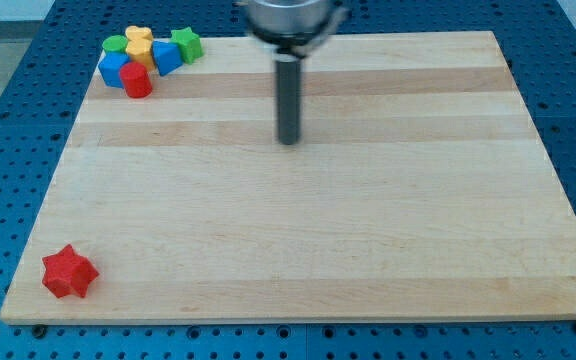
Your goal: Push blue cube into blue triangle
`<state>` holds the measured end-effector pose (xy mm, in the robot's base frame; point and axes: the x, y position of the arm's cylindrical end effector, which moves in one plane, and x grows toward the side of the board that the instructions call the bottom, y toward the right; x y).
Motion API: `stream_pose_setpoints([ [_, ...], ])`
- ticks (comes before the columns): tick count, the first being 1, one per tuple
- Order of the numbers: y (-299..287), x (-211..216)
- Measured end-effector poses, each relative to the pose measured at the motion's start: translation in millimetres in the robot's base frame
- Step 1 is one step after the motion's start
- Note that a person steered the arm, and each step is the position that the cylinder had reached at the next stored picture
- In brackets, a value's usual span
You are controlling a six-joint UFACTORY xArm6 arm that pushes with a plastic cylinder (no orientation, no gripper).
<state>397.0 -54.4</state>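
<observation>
Your tip (pixel 288 141) sits on the pale wooden board (pixel 368 250) near the top edge's middle, well apart from every block; it's a bare rod, no fingers to open or shut. Look to the top-left corner: the blue cube (pixel 115 69) is packed in a cluster, the blue triangle (pixel 167 57) just to its right, a red cylinder (pixel 136 81) between them. Neither blue block's facing nor long axis can be made out. A yellow block (pixel 139 41), green round block (pixel 115 44) and green star (pixel 187 42) crowd behind. A red star (pixel 69 272) sits alone at bottom-left.

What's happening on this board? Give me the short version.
My tip rests near the board's top centre, touching no block. At the view's top left sits a tight cluster: blue cube, blue triangle, red cylinder, two yellow and two green blocks. A red star lies alone at the bottom left.
</observation>
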Motion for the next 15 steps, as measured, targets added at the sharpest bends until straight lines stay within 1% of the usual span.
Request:
stream_pose_setpoints([
  [1,-100,0],
  [2,-186,0],
  [3,-251,-4],
  [4,-250,-58],
  [5,-250,-124],
  [6,-251,-133],
  [7,-250,-156],
  [8,-250,-163],
  [10,-250,-197],
  [11,-239,-190],
  [13,-229,-131],
  [14,-205,-101],
  [15,-203,-97],
])
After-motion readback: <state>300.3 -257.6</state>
